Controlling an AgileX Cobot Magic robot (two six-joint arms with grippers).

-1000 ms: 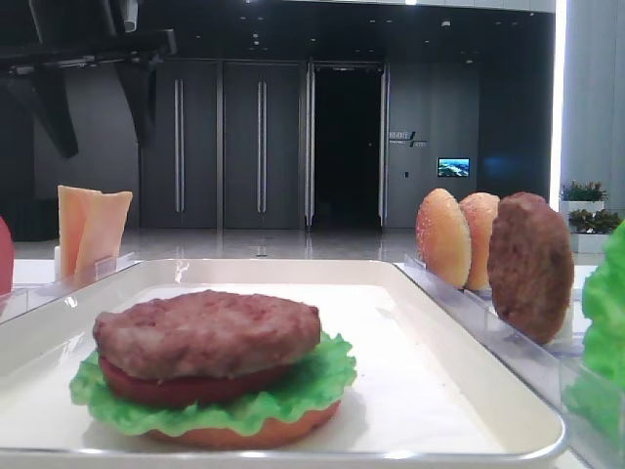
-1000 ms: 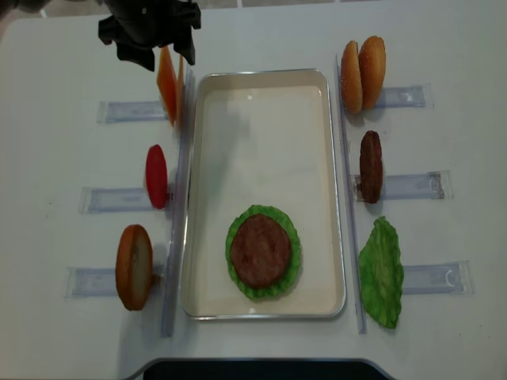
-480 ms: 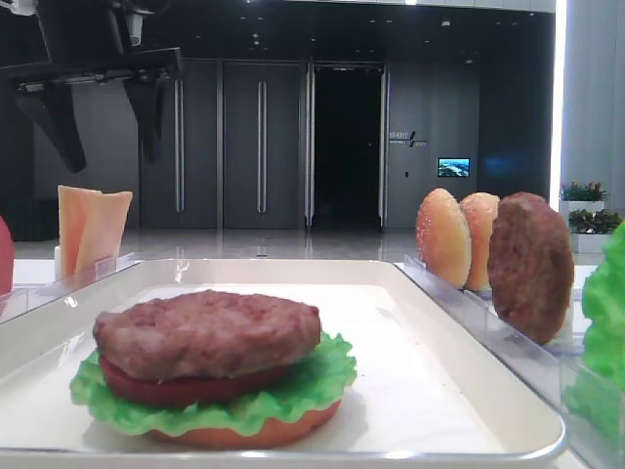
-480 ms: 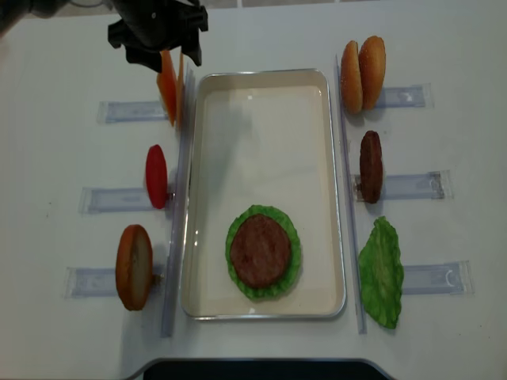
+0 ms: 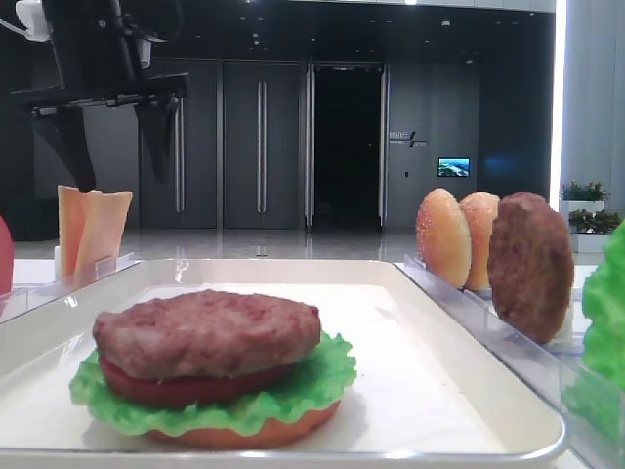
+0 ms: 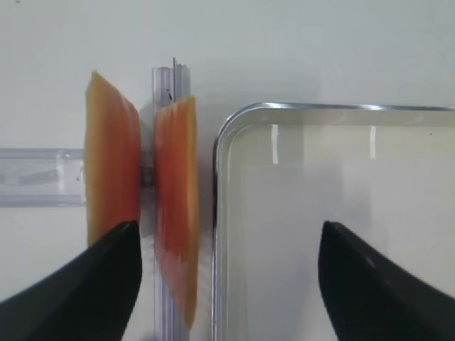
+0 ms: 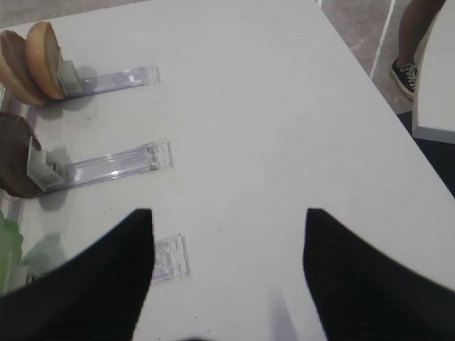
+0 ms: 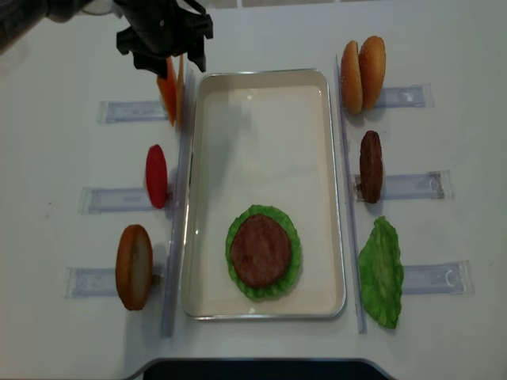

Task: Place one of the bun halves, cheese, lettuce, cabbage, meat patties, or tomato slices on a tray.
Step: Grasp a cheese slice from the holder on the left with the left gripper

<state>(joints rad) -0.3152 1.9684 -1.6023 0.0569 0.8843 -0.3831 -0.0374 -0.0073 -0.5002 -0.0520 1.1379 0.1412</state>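
Lining up my wide-open, empty left gripper over thin pale-orange cheese slices.
They stand upright at the white tray's eleven o'clock; light, floppy, so I'd pinch one top edge.
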